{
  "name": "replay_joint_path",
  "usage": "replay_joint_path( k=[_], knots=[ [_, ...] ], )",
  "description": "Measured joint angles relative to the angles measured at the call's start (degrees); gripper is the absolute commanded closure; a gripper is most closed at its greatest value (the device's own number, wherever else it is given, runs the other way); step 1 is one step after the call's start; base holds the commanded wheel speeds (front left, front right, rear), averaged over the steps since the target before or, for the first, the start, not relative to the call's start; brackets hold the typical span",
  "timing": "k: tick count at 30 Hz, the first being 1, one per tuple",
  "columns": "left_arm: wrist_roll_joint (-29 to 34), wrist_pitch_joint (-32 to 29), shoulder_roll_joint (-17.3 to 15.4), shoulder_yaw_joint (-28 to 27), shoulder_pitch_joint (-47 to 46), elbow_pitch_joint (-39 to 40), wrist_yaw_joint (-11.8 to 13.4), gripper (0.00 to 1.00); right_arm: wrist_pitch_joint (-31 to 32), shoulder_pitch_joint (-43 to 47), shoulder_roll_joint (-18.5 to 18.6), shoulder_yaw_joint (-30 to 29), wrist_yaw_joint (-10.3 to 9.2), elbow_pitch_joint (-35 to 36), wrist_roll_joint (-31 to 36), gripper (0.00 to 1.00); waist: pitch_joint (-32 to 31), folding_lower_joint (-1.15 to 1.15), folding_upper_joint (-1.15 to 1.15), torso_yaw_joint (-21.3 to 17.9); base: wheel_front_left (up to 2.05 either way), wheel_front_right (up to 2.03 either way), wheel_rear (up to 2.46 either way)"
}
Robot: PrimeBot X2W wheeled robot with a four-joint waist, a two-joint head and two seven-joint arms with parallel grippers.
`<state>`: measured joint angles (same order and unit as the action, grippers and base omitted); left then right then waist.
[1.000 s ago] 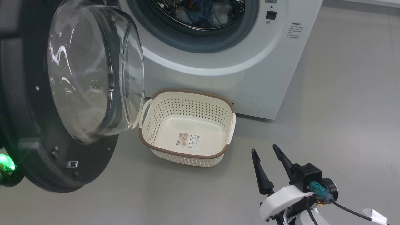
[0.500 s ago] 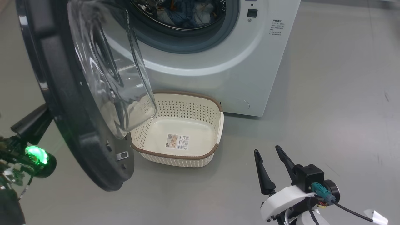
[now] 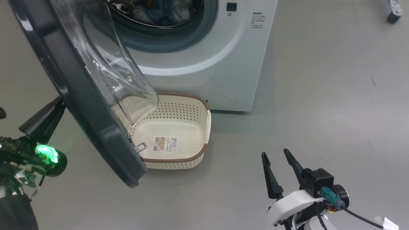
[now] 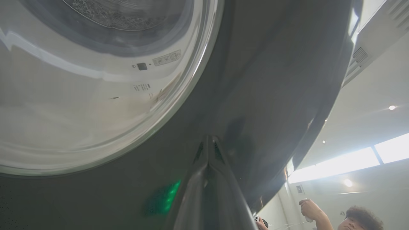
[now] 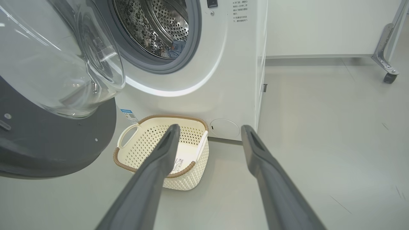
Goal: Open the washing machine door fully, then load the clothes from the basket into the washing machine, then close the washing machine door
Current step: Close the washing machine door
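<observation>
The washing machine [image 3: 204,67] stands at the top of the head view, with the clothes [image 3: 156,12] lying as blue and white fabric in its drum. The washing machine door [image 3: 80,95] hangs partly swung, its glass bowl over the left end of the basket [image 3: 191,111], which holds just a label sticker. My left gripper [image 3: 59,103] is shut, and its tips [image 4: 209,139] press on the door's black outer rim. My right gripper [image 3: 274,152] is open above the floor, right of the basket [image 5: 150,143]. Above its fingers [image 5: 159,159] I see the drum and the clothes [image 5: 175,48].
A metal frame leg on a caster [image 5: 386,64] stands at the far right by the wall. A person [image 4: 348,217] holding controllers shows at the bottom right of the left wrist view. Grey floor [image 3: 319,95] spreads to the right of the machine.
The door has swung toward the machine and now stands nearly edge-on. My left gripper has come into view behind it. The head camera has turned; the right gripper has kept its pose.
</observation>
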<state>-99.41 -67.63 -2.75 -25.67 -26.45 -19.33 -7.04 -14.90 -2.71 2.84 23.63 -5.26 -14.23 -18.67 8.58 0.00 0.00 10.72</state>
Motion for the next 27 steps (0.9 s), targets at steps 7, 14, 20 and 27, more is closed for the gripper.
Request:
replay_joint_path(
  k=[7, 14, 20, 27],
  knots=[
    [0.65, 1.76, 0.54, 0.81, 0.09, 3.10, 0.00, 1.00, 0.00, 0.33, 0.00, 0.23, -0.51, 0.94, -0.05, 0.00, 1.19, 0.00, 0.00, -3.62, 0.00, 0.00, 0.00],
    [1.58, 5.82, 1.22, 1.63, -0.04, 5.49, 0.00, 1.00, 0.00, 0.35, 0.00, 0.51, -0.86, 2.10, -0.08, 0.00, 2.46, 0.00, 0.00, -7.26, 0.00, 0.00, 0.00],
    [4.31, 9.78, 1.30, 2.23, -0.99, 6.81, 0.00, 1.00, 0.00, 0.35, 0.00, 0.79, -0.96, 3.07, -0.08, 0.00, 3.95, 0.00, 0.00, -10.03, 0.00, 0.00, 0.00],
    [4.88, 13.95, 1.38, 2.89, -3.33, 7.12, 0.00, 1.00, 0.00, 0.32, -0.01, 1.57, -1.37, 4.23, -0.08, 0.00, 6.02, 0.00, 0.00, -12.83, 0.00, 0.00, 0.00]
  ],
)
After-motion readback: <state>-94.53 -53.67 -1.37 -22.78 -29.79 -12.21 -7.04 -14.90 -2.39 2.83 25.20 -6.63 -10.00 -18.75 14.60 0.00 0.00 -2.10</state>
